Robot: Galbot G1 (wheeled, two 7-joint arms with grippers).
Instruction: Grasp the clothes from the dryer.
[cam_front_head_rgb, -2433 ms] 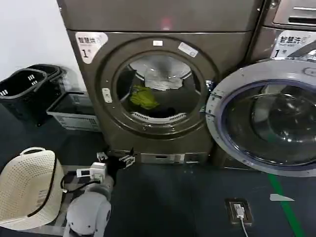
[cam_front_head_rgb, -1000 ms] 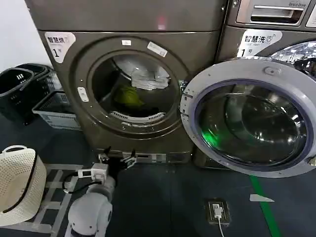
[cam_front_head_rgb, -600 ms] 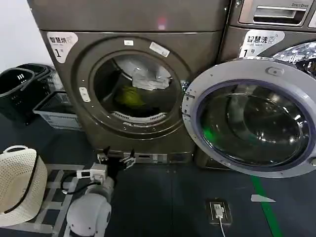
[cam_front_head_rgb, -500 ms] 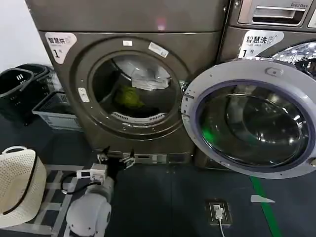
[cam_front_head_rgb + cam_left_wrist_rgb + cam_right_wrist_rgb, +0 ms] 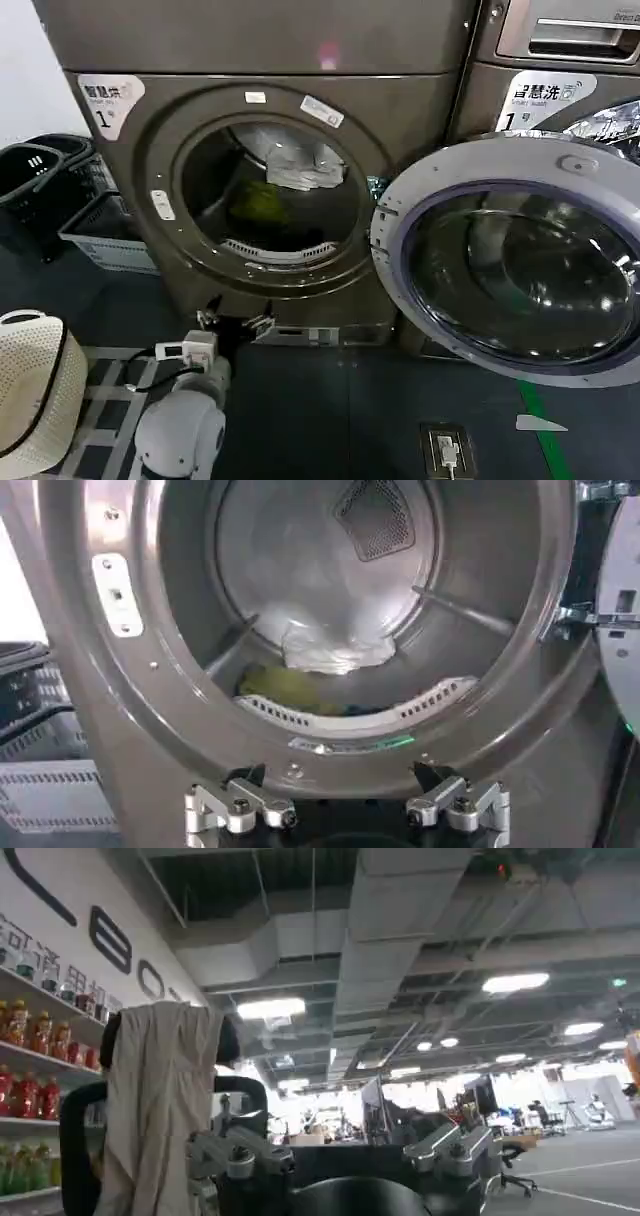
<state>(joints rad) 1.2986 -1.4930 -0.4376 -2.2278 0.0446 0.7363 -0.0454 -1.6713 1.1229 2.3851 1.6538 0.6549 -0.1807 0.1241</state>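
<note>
Bronze-grey sheet metal takes up most of my head view: the big front-loading dryer [image 5: 270, 130] with the white "1" sticker [image 5: 107, 98] stands before me, its silver-rimmed round glass door [image 5: 520, 270] swung wide to my right. Inside the drum lie the clothes, a white to pale grey piece [image 5: 297, 165] high at the back, a yellow-green piece [image 5: 257, 201] lower down, and something dark beneath them that I cannot make out clearly. My left gripper [image 5: 236, 322] sits low in front of the machine, just below the porthole rim, its fingers spread apart and empty. A cream perforated laundry basket [image 5: 30, 390] stands on the floor at my left, with dark plastic baskets [image 5: 45, 185] against the wall beyond it. From the left wrist view I look straight into the drum: the left gripper [image 5: 346, 808] is released, its two silver fingertips [image 5: 240, 806] well apart, and the white piece [image 5: 335, 645] rests above the yellow-green one [image 5: 285, 688], behind the porthole lip. The right wrist view looks up at a ceiling; the right gripper [image 5: 345, 1151] stands open, beside a beige cloth draped over a dark chair back [image 5: 155, 1108].
</note>
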